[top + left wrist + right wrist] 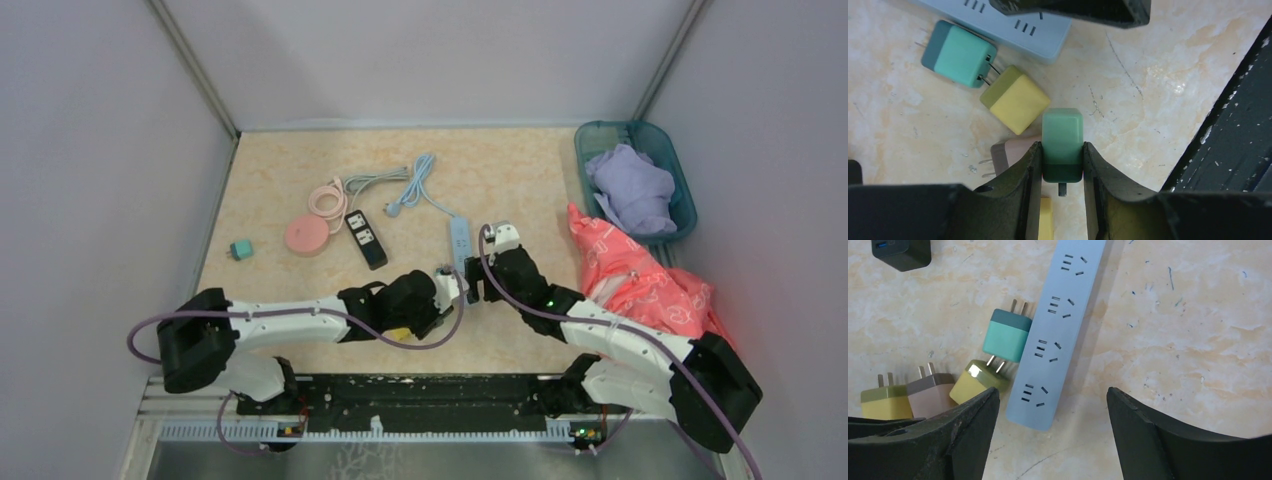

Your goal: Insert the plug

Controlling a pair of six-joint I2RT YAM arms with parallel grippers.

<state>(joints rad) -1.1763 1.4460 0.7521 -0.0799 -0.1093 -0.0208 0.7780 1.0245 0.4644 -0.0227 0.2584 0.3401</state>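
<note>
Your left claw (1062, 146) is closed on the green plug (1062, 131). Its two fingers (1025, 172) press against the plug's darker end on either side, and the lighter end points away from the wrist. One metal prong shows just behind the dark end. You cannot tell from these views whether the plug is lifted or resting on the tabletop (520, 180).

Your right claw (1053, 400) stands wide open with nothing in it, hovering over the near end of the blue power strip (1058, 335). The strip lies flat with its sockets facing up, running away from the arms. In the overhead view the two claws sit close together at that near end.

Loose plugs lie just beside the strip's near end:
- A teal plug (1007, 337) lies alongside the strip's edge.
- An olive-yellow plug (979, 382) lies with its prongs pointing at the teal plug.
- A taupe plug (928, 392) and another yellow plug (883, 402) sit side by side further out.

Further back lie a black power strip (366, 238) and a pink round reel (307, 235). A teal basket (680, 190) holding purple cloth (630, 185) stands at the right edge, with a pink bag (640, 275) beside it.
</note>
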